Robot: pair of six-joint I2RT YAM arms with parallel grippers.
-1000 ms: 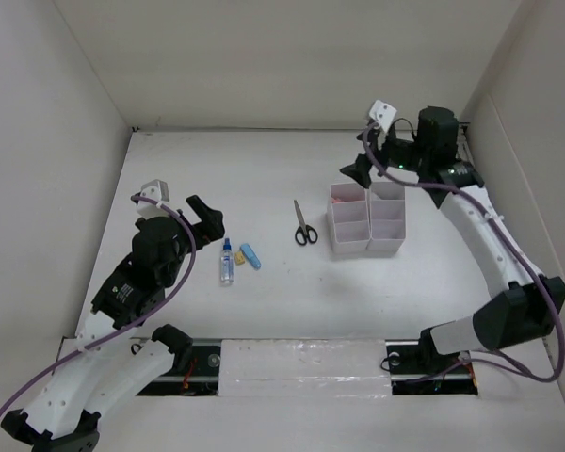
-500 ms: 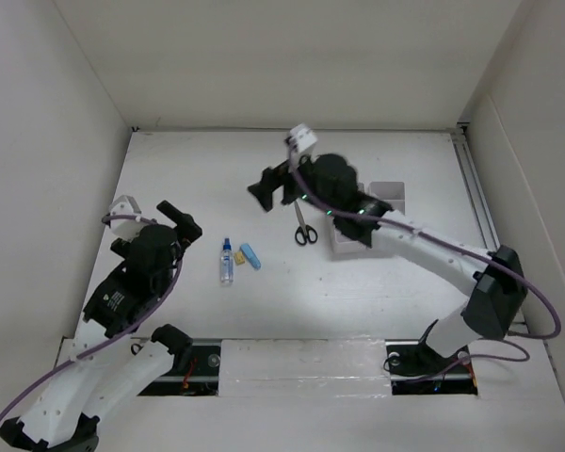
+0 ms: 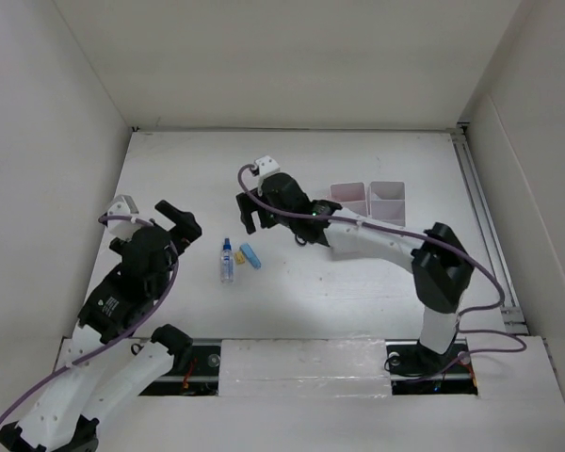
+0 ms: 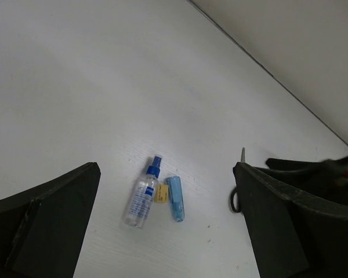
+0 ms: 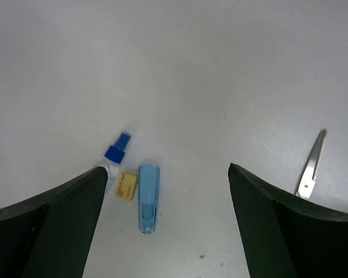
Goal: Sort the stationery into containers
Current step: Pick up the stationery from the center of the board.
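1. Right fingers [image 5: 52, 214] stand wide and empty above the blue marker [image 5: 148, 197], which shows between them: likely the next pick.
2. Marker, small orange piece [image 5: 126, 185] and clear bottle [image 4: 142, 197] lie close together on the surface [image 3: 292, 292], scissors [image 5: 311, 165] near to their right; the containers [image 3: 387, 191] sit well apart, further right.
3. Right arm [image 3: 377, 235] stretches low across the middle, wrist tilted downward; left fingers [image 4: 46, 214], wide and empty too, hang back above the surface.

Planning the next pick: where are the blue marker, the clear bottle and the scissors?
blue marker [image 5: 148, 197], right wrist view, middle of barrel
clear bottle [image 4: 141, 197], left wrist view, clear body
scissors [image 5: 311, 167], right wrist view, exposed blade
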